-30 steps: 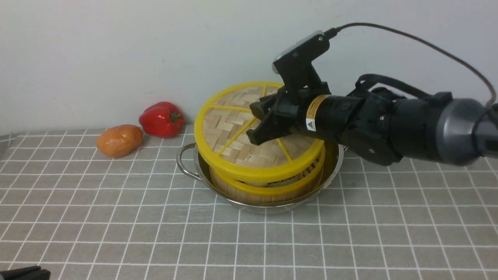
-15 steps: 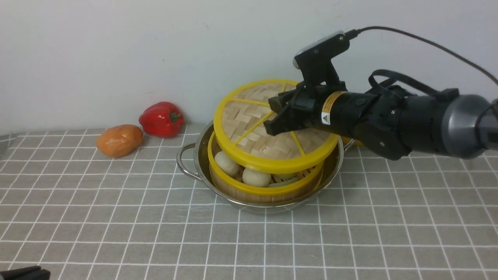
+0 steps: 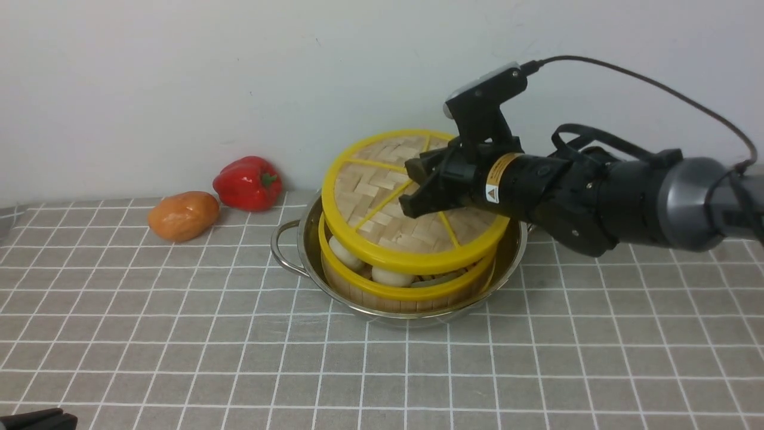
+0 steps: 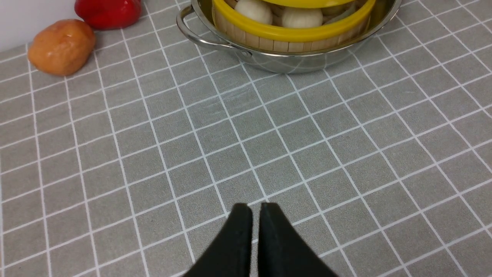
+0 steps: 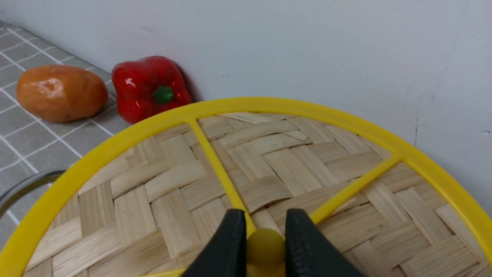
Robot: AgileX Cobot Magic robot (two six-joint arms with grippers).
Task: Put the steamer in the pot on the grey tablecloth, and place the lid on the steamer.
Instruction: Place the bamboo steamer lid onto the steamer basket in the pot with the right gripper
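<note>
Right gripper [image 3: 412, 192] clamped on the centre knob [image 5: 265, 246] of the lid [image 3: 376, 203], which hangs tilted just above the steamer [image 3: 412, 292] seated in the pot [image 3: 309, 242] on the grey tablecloth [image 3: 179, 334]; left gripper [image 4: 255, 221] jaws together, empty. Risk: released at this tilt, the lid may land askew on the rim or the buns [image 3: 391, 276]; the steamer's far side is hidden, so contact there cannot be judged.

lid [image 3: 370, 197]: tilted above steamer [image 3: 406, 292] (buns showing) | steamer in pot [image 3: 382, 312] | on grey tablecloth [image 3: 179, 334]

Grey tablecloth [image 3: 179, 334] (white grid) carries the pot [image 3: 412, 315], a red pepper [image 3: 248, 182], an orange potato [image 3: 183, 215]
</note>
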